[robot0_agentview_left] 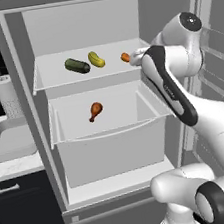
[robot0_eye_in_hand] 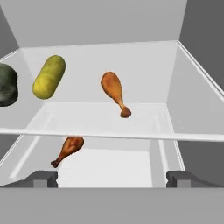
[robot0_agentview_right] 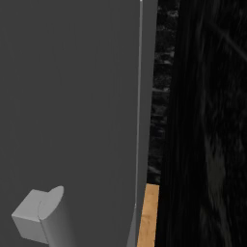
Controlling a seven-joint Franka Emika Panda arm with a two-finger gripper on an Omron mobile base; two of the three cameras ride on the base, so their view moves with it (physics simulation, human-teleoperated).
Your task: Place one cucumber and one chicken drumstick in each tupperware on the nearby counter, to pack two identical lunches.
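Seemingly a kitchen: open fridge [robot0_agentview_left: 108, 109], sink [robot0_agentview_left: 9, 141], marble counter [robot0_agentview_left: 16, 168].

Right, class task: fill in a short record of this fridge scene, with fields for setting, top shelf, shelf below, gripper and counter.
setting: open fridge, arm reaching toward the top shelf
top shelf: dark green cucumber, yellow-green cucumber and a chicken drumstick, lying apart
shelf below: second drumstick, alone on the shelf
gripper: open, holding nothing, level with the shelf's front edge
counter: marble counter left of the fridge, paper towel roll on it
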